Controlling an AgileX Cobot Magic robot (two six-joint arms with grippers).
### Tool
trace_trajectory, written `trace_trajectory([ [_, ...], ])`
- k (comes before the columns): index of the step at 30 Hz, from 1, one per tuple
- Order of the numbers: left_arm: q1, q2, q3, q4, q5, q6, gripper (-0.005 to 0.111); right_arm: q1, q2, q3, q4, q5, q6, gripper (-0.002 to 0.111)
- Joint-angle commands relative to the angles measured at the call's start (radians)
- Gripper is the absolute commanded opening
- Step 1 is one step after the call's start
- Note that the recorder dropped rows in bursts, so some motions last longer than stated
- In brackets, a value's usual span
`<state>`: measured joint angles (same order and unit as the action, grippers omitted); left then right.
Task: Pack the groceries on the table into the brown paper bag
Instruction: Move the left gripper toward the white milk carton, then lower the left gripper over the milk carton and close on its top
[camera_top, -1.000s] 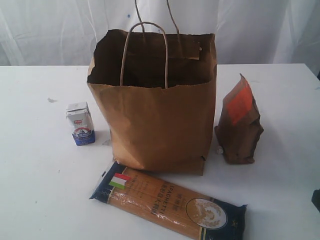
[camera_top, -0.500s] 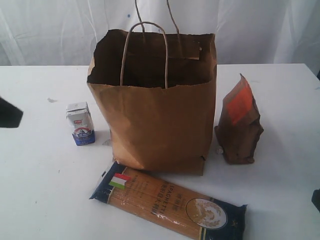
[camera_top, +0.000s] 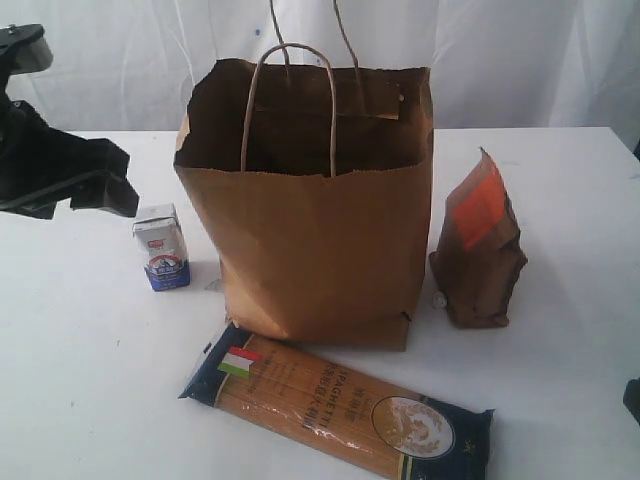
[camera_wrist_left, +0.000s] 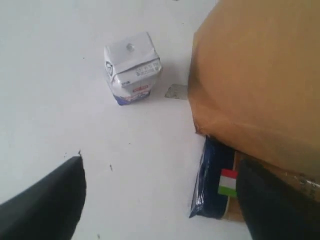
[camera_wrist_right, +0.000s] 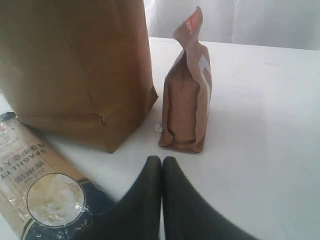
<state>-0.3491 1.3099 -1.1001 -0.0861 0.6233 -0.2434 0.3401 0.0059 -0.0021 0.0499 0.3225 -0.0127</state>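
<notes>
Left wrist view shows the left gripper (camera_wrist_left: 160, 167) hanging above the table (camera_wrist_left: 45, 100) with its two black fingers (camera_wrist_left: 45, 200) spread wide apart and nothing between them. Beyond the fingers stands the small milk carton (camera_wrist_left: 132, 67), upright, white with a blue base and a red band of print too small to read. It stands just beside the brown paper bag (camera_wrist_left: 260, 75) without touching it. Against the foot of the bag lies the dark blue end of the spaghetti pack (camera_wrist_left: 212, 185), bearing a small green, white and red flag. In the exterior view this gripper (camera_top: 112, 180) hovers at the left, beside and slightly above the carton (camera_top: 160, 247). The bag (camera_top: 320, 250) stands upright mid-table, mouth open, and the pack (camera_top: 335, 405) lies flat and slantwise in front of it. In the right wrist view, the right gripper (camera_wrist_right: 161, 170) has its dark fingers pressed together, pinching nothing, low over the white tabletop. Just ahead of it stands the brown-orange pouch (camera_wrist_right: 185, 110), upright, its top crimped, with a white label patch that cannot be read. A tiny foil-wrapped ball (camera_wrist_right: 157, 128) lies between the pouch and the bag. To one side, the word "SPAGHETTI" is legible on the pack, above a round picture on the clear wrapper. A white curtain (camera_top: 520, 60) hangs behind the table.
</notes>
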Motion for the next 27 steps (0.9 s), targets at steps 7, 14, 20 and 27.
trace_trajectory([
  [7,-0.001,0.181,-0.149,0.106,0.030,-0.056,0.105,-0.005,-0.006,0.002,0.002,-0.008,-0.012,0.000],
  [14,-0.001,0.310,-0.194,0.193,0.009,-0.188,0.105,-0.005,-0.006,0.002,0.002,-0.008,-0.012,0.000],
  [20,-0.001,0.365,-0.194,0.197,-0.070,-0.205,0.105,-0.005,-0.006,0.002,0.002,-0.008,-0.012,0.000],
  [27,-0.001,0.413,-0.195,0.190,-0.105,-0.205,0.105,-0.005,-0.006,0.002,0.002,-0.008,-0.012,0.000],
])
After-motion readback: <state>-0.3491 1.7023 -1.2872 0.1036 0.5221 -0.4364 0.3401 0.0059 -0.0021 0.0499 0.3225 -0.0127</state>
